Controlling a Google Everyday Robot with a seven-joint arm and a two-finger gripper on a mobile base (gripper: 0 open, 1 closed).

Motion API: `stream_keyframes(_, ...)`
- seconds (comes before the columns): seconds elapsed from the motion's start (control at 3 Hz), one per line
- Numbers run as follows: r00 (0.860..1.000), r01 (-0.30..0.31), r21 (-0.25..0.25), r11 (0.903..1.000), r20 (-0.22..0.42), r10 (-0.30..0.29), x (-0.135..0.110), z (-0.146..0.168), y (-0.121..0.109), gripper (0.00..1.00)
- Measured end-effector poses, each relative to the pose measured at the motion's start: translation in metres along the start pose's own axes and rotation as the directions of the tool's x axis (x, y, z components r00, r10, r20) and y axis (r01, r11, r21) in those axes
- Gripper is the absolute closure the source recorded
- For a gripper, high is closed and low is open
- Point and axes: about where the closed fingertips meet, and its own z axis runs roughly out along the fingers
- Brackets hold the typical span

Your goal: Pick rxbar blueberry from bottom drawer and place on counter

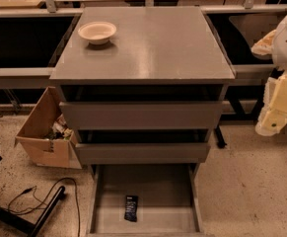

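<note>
The rxbar blueberry [131,208], a small dark bar with pale lettering, lies flat on the floor of the open bottom drawer [167,191], near its front and left of middle. The two drawers above show only plain fronts. The counter [153,48] is the grey top of the cabinet. My gripper [276,107] hangs at the right edge of the view, beside the cabinet higher than the counter top. It is far from the bar and holds nothing that I can see.
A pale bowl [97,32] sits on the counter's back left corner. An open cardboard box [47,132] with clutter stands on the floor left of the cabinet. Black cables [44,196] and a dark stand leg lie at lower left. Wooden tabletops run behind.
</note>
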Motion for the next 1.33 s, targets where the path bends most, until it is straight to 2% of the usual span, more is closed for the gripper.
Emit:
stream_keyframes(0.33,1.0,0.001,0.003,1.0,0.0,-0.001,-0.001,0.0,0.0,0.0)
stream_keyframes(0.67,1.0,-0.027,-0.004,0.9996,0.002,0.027,-0.016,0.037,-0.001,0.0)
stream_keyframes(1.0,0.993,-0.119,-0.044,0.9919,0.002,0.119,-0.044,0.129,0.01,0.0)
stream_keyframes(1.33,0.976,-0.215,-0.046,0.9754,-0.027,0.214,-0.049,0.22,0.01,0.0)
